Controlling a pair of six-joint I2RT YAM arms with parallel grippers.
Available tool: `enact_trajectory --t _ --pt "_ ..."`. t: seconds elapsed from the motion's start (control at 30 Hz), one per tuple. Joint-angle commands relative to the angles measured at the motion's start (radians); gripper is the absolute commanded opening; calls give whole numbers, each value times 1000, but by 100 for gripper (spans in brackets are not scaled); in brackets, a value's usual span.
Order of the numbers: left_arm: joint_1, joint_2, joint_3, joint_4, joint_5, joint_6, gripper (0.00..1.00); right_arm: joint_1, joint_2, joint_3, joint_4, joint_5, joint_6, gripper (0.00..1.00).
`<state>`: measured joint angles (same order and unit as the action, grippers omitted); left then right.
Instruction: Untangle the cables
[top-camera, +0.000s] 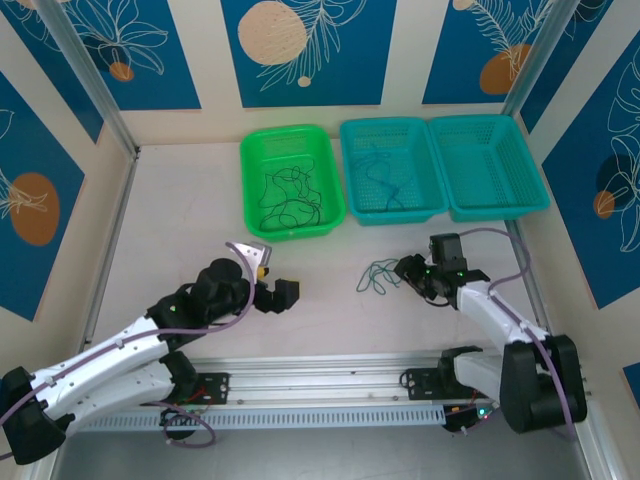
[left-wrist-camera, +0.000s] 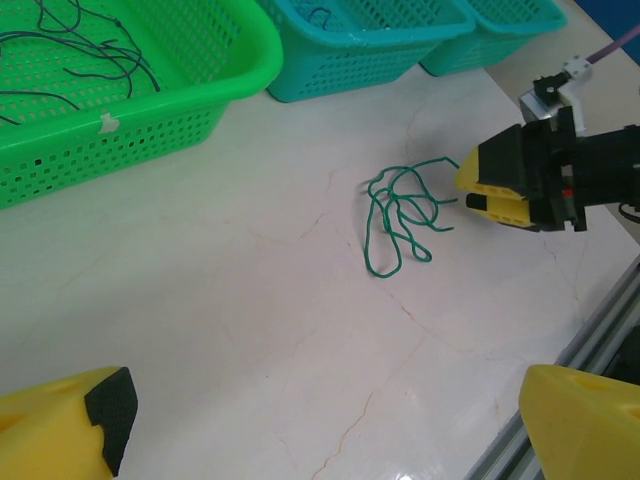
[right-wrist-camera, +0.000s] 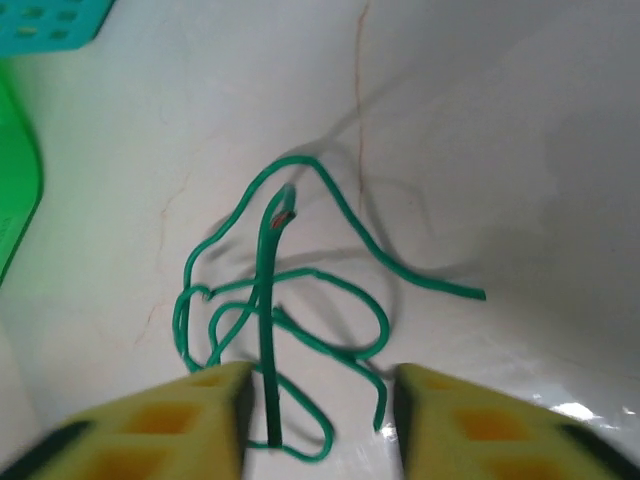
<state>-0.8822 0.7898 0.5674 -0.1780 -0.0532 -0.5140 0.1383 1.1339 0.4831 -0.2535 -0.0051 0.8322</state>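
**Item:** green cable (right-wrist-camera: 280, 320), a single thin strand curled into a few loose loops. It lies flat on the worktop (top-camera: 180, 220), right of centre and in front of the baskets. Its loops trail roughly leftward.

**Nearest gripper:** right gripper (top-camera: 405, 270), at the cable's right-hand end. Its jaws are apart. One strand runs up through the gap, close against one finger but not pinched. The rest of the cable spreads out directly ahead of the jaws.

**Other gripper:** left gripper (top-camera: 275, 285), well apart from the cable toward the left edge. Its jaws are spread wide and hold nothing.

**Judgement:** the right arm is the nearer, and closing on the strand between its jaws is probably the step in hand.

**Also present, along the far edge:**
- black cables (top-camera: 290, 190) in the green basket (top-camera: 285, 131)
- blue cable (top-camera: 385, 175) in the adjoining teal basket (top-camera: 390, 124)
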Motion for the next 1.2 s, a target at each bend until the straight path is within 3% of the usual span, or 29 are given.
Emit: enact_trajectory --t 0.0,0.07,0.13,0.33,0.57,0.8,0.97,1.1,1.17 --pt "-8 -16 -9 -23 4 1 98 6 51 69 24 15 -19 15" --pt "-8 -22 -10 -34 1 0 98 7 41 82 10 27 -40 3" --pt "-8 -25 -15 -41 -3 -4 98 19 -3 87 -10 44 -53 0" --pt "-7 -13 -34 2 4 -16 98 134 -200 109 -118 188 -102 0" --pt "-7 51 -12 43 47 -6 98 334 -387 132 -66 153 -209 0" --pt "-8 109 -43 253 129 -120 98 454 -399 158 22 16 -262 0" --pt "-7 220 -30 452 306 -166 98 518 -361 177 30 8 -230 0" --pt "-9 315 14 409 343 -123 96 556 -359 188 44 21 -210 0" --pt "-8 360 15 420 330 -115 87 566 -357 196 51 19 -197 0"
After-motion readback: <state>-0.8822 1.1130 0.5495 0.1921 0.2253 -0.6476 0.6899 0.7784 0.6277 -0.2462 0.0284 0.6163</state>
